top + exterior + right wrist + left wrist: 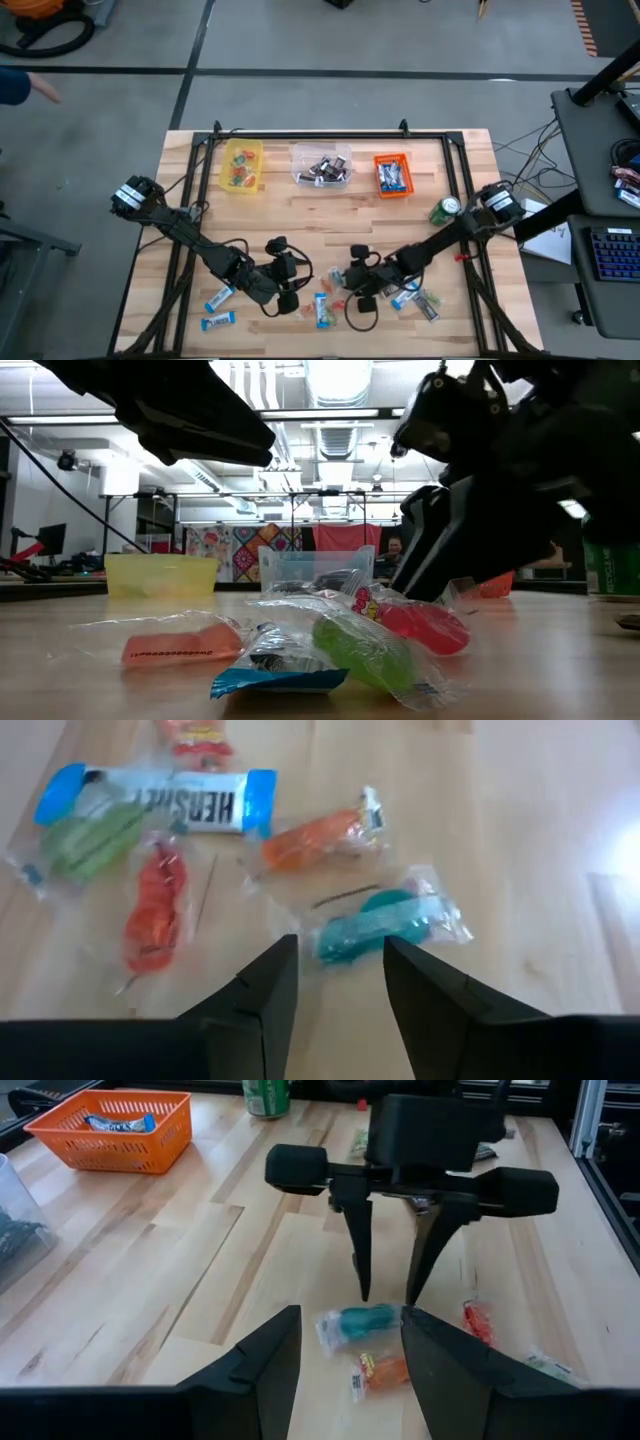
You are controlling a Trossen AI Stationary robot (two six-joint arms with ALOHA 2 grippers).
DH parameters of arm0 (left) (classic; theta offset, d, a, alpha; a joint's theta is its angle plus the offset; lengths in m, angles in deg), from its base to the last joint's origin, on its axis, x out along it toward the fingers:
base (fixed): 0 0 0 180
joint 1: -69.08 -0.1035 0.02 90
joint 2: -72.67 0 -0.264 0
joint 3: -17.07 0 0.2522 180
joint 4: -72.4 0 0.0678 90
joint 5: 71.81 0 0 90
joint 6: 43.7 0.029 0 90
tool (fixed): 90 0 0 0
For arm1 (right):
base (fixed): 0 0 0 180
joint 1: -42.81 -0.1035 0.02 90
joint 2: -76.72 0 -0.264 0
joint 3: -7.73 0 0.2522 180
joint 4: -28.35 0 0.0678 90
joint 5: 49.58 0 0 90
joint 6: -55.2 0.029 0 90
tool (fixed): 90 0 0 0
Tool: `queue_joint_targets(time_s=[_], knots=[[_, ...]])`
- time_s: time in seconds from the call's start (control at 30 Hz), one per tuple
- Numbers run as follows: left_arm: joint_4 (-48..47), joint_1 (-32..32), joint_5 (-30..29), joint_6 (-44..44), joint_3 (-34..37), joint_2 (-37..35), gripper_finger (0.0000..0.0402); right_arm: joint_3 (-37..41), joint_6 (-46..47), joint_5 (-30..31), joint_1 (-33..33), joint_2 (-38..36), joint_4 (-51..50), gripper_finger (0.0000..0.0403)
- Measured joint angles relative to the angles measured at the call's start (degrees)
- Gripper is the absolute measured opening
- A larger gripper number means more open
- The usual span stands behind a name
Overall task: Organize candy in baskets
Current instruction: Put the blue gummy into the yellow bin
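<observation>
On my left, the left end effector [289,300] hangs well above the wooden surface [300,215], fingers spread and gripping nothing; two blue-and-white wrapped bars [217,298] lie off to its outer side. Moving right, the loose heap sits between the arms, and the piece I want, a teal sweet in a clear wrapper [385,923], lies just ahead of the right end effector [338,982], almost centred in the gap between its fingers. Its long axis runs roughly across that gap, tilted a little. The right end effector is unclenched around it, gripping nothing yet, and it's clearly the nearer arm. An orange wrapped sweet [320,837] lies just beyond. Far behind, the yellow plastic basket [242,165], clear one [321,165] and orange one [393,174] wait.
</observation>
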Motion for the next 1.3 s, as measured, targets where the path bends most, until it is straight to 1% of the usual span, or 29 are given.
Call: queue_joint_targets(time_s=[0.17,0.33,0.4,0.43,0.57,0.7,1.03,1.07,1.2,1.3], knots=[[0.0,0.0,0.0,0.1,0.0,0.0,0.0157,0.1,0.7,1.0,1.9,0.0,0.1,0.0108],[-0.1,0.0,0.0,1.0,0.1,0.0,0.0157,0.1,2.3,1.4,4.2,0.0,0.2,0.0042],[-0.1,0.0,0.0,1.6,0.1,0.0,0.0157,0.1,1.9,3.3,4.9,0.0,1.2,0.0018],[-0.1,0.0,0.0,2.2,0.1,0.0,0.0157,0.1,1.3,4.6,5.3,0.0,2.4,0.0015],[-0.2,-0.2,-1.4,4.6,0.5,0.0,0.0157,0.2,-4.9,7.6,8.0,0.0,10.1,0.0012],[-0.2,-0.7,-2.5,5.0,1.0,0.0,0.0157,0.1,-9.7,8.1,10.3,-0.1,14.9,0.0012],[0.0,-1.7,-2.4,7.0,1.2,0.0,0.0157,0.1,-10.7,7.2,11.2,-0.8,14.5,0.0012],[0.0,-2.1,-2.0,7.5,1.2,0.0,0.0157,0.1,-10.7,6.4,11.1,-1.0,14.4,0.0012],[0.1,-3.8,3.3,9.6,1.2,0.0,0.0157,0.1,-9.9,2.7,10.9,-2.8,13.7,0.0012],[0.2,-4.7,4.6,11.7,1.2,0.0,0.0157,0.1,-9.4,1.9,10.4,-5.4,10.5,0.0012]])
